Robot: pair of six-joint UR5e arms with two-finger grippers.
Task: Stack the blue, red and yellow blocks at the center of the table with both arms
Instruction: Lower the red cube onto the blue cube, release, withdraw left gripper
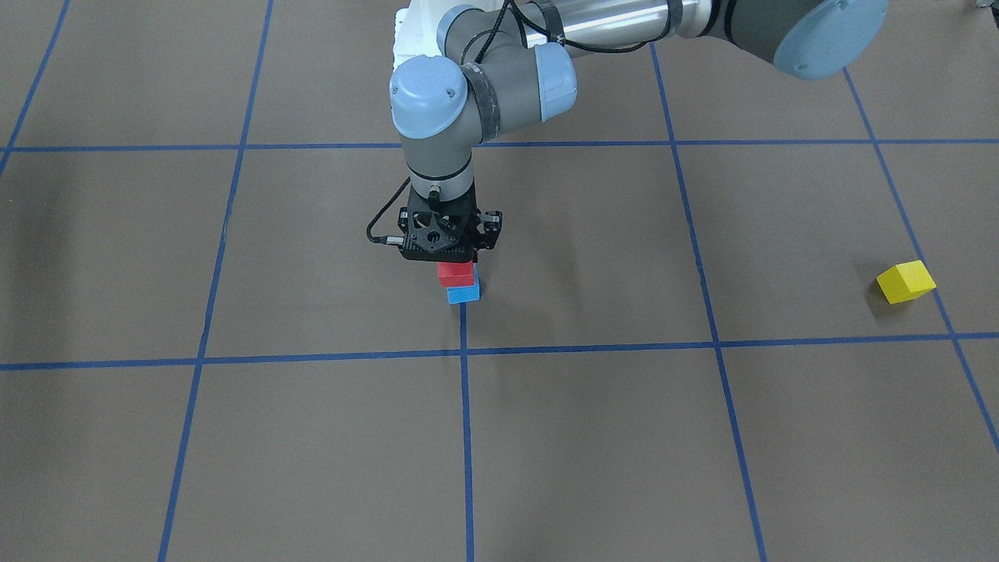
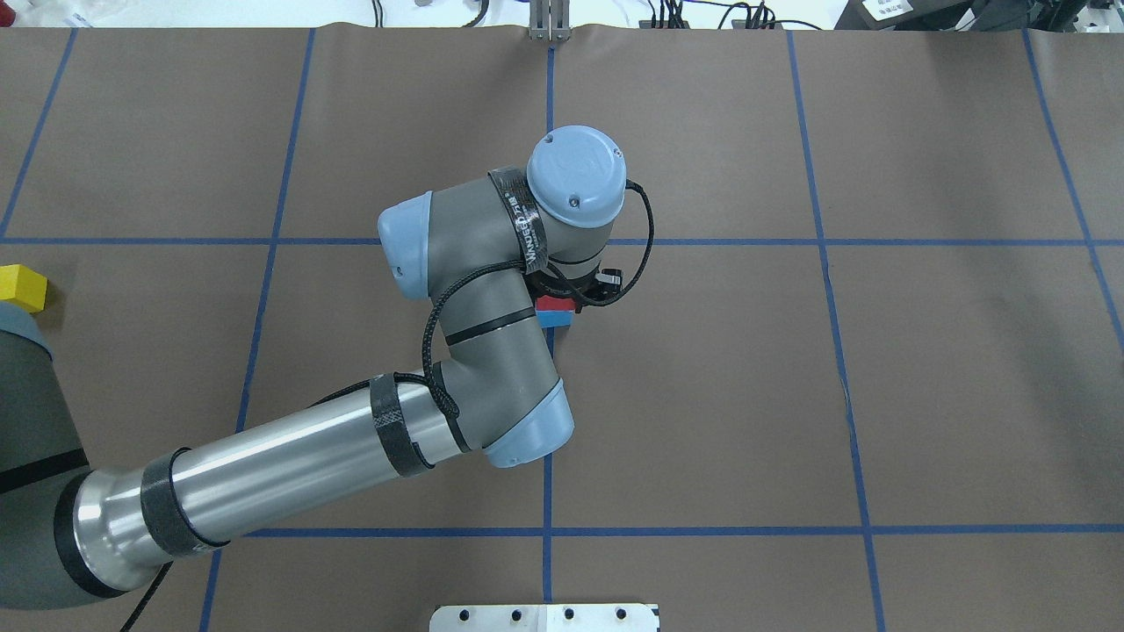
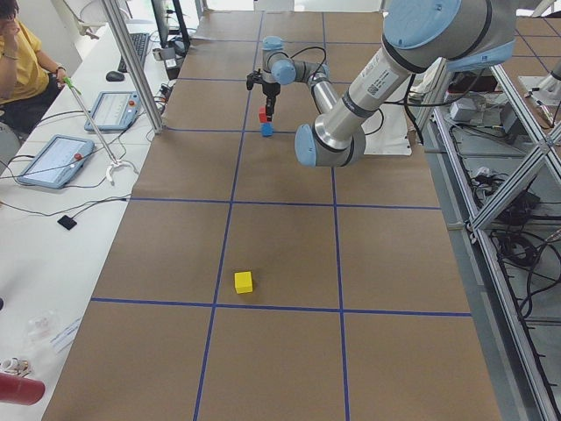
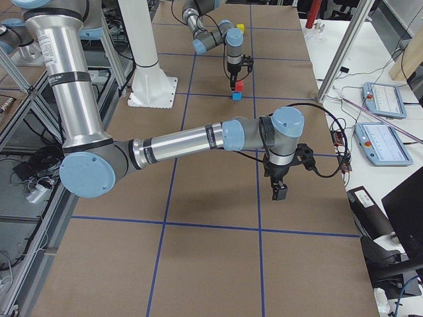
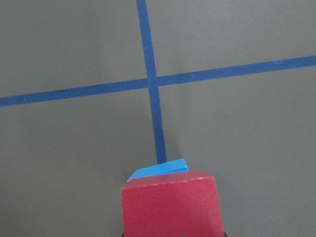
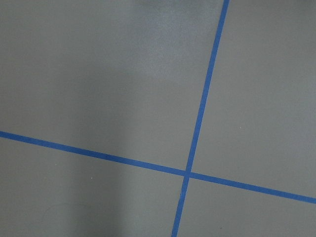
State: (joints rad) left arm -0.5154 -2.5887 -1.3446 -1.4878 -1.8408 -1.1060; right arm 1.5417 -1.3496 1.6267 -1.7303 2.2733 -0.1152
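Blocks — one red [image 1: 456, 273] atop one blue [image 1: 463, 294]; one yellow [image 1: 905, 282], apart

Upper block [image 1: 456, 273] just above lower block [image 1: 463, 293] at table [image 1: 624, 437] centre, third block [image 1: 905, 281] well apart on robot's left

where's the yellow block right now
In the overhead view the yellow block sits alone at the far left edge, on the robot's left side, far from the red block and blue block at centre.
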